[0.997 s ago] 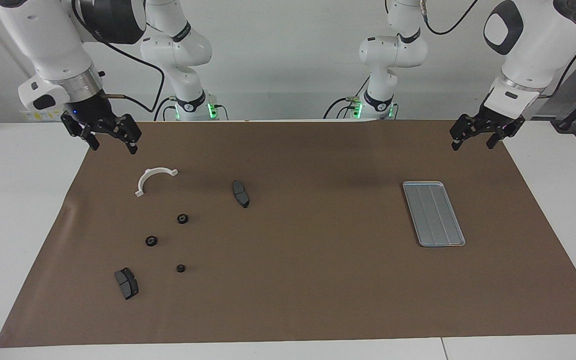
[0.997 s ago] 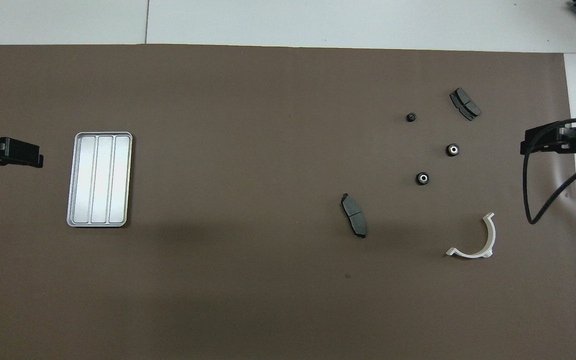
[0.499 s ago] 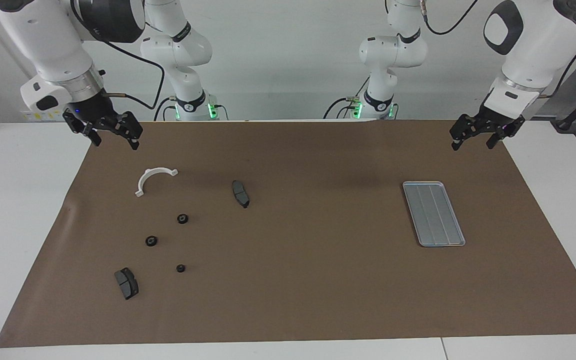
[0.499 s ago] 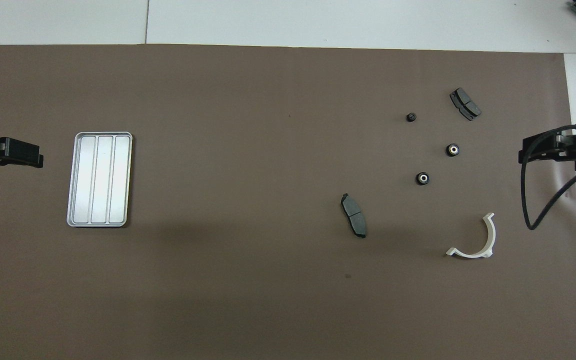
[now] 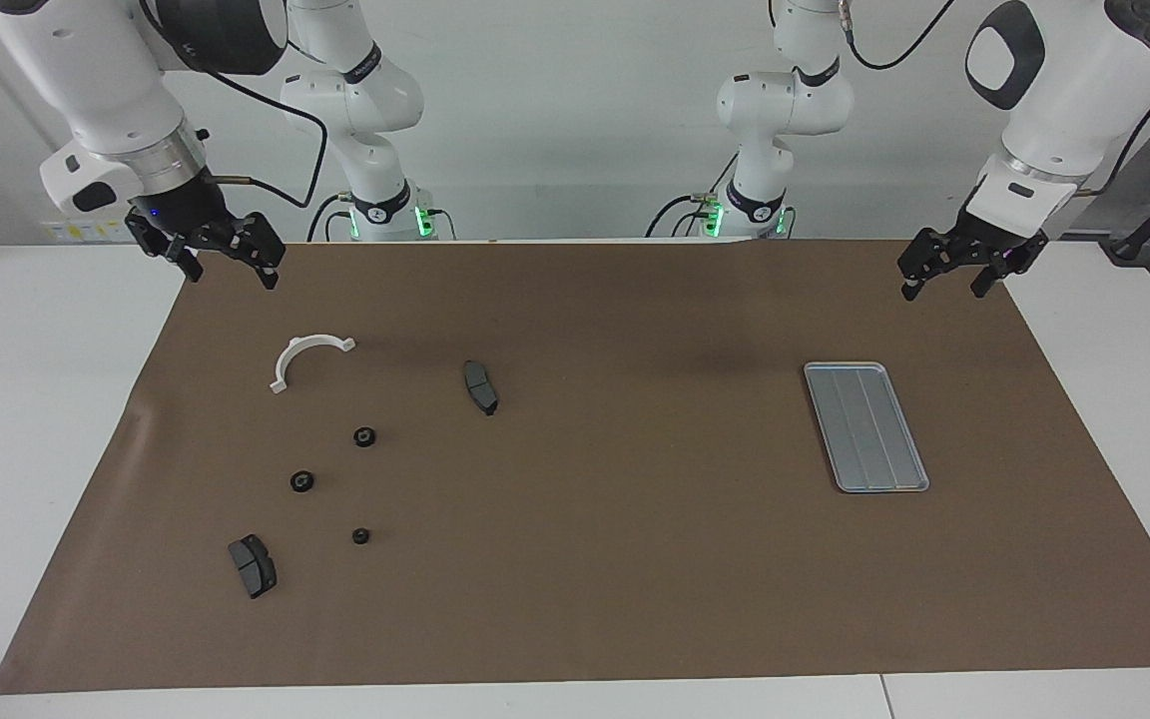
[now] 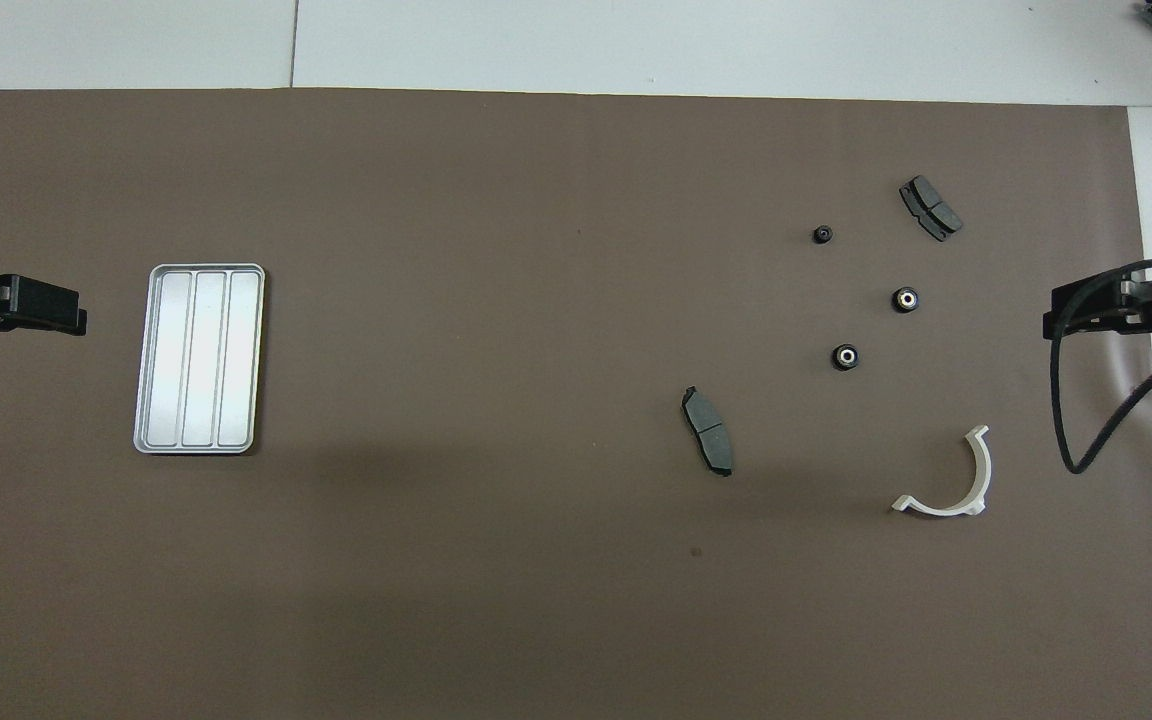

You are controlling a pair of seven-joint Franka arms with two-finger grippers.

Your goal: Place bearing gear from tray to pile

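Tray (image 5: 866,426) bare; three gears (image 5: 363,436) lie in pile (image 5: 309,358) at right arm's end. My left gripper (image 5: 951,276), right gripper (image 5: 224,262) hover, jaws wide, empty. I judge task complete; next: park.

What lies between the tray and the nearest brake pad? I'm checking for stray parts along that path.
Nothing: between the tray and that brake pad only bare brown mat shows, plainest in the overhead view.
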